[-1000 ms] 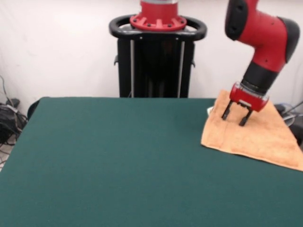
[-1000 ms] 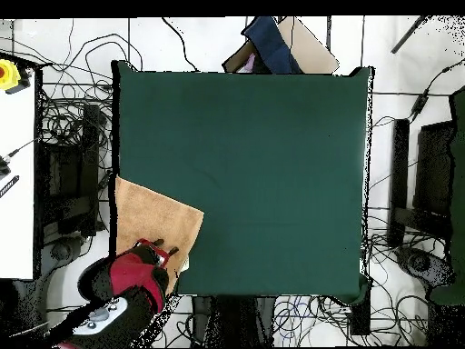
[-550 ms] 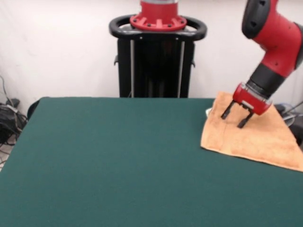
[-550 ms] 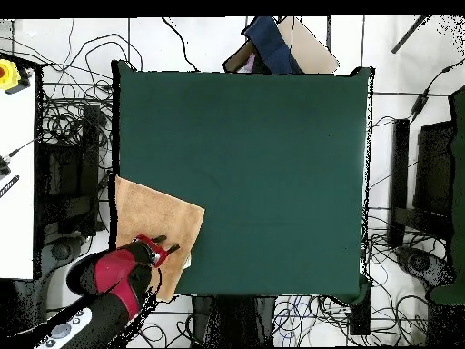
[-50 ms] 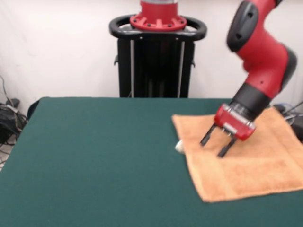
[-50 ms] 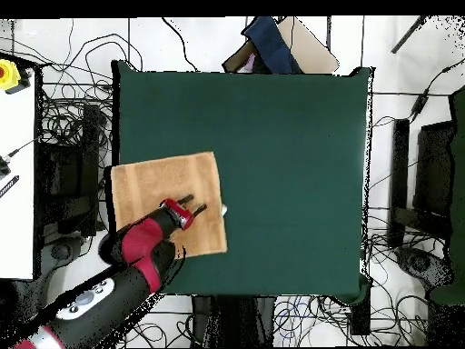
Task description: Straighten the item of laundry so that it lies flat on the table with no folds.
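Under the jaws [image 5: 217, 144] – open, tips down – lies the towel [image 5: 236, 158]

The worktop [image 5: 94, 161] [image 6: 291, 154] is a large rectangle covered in dark green felt-like cloth. One thing lies directly on it: an orange-tan terry towel [image 5: 246, 165] [image 6: 154, 186], spread roughly square and mostly flat under the jaws, reaching out on every side of them. In the overhead view the towel's edge on the arm's side meets or slightly passes the worktop's edge, and in the front view it runs out past the picture's border there. A small white tag [image 5: 180, 147] [image 6: 223, 212] sticks out from the towel's edge onto the green, a little beyond the jaws' tips. All the surface beyond the tag is bare green.
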Controlling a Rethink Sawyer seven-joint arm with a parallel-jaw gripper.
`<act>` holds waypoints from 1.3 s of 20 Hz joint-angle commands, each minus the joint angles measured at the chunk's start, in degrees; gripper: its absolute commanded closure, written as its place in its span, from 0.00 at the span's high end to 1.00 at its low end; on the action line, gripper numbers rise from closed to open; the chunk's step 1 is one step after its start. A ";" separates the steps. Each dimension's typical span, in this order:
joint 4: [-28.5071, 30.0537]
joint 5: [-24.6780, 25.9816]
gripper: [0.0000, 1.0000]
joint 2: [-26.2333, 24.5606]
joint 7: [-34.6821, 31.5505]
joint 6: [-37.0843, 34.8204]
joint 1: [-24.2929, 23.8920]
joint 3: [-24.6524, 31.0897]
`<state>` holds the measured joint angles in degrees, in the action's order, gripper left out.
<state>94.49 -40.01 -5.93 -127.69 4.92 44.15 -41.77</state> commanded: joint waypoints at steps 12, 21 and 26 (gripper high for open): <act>-0.02 17.14 1.00 -5.73 0.23 4.45 -21.64 14.86; 0.41 29.54 1.00 -6.78 -0.02 5.88 -27.66 15.65; 1.00 39.42 1.00 -4.13 1.15 5.22 -33.83 18.97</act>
<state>93.60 -11.55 -3.35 -127.70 21.62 17.90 -40.19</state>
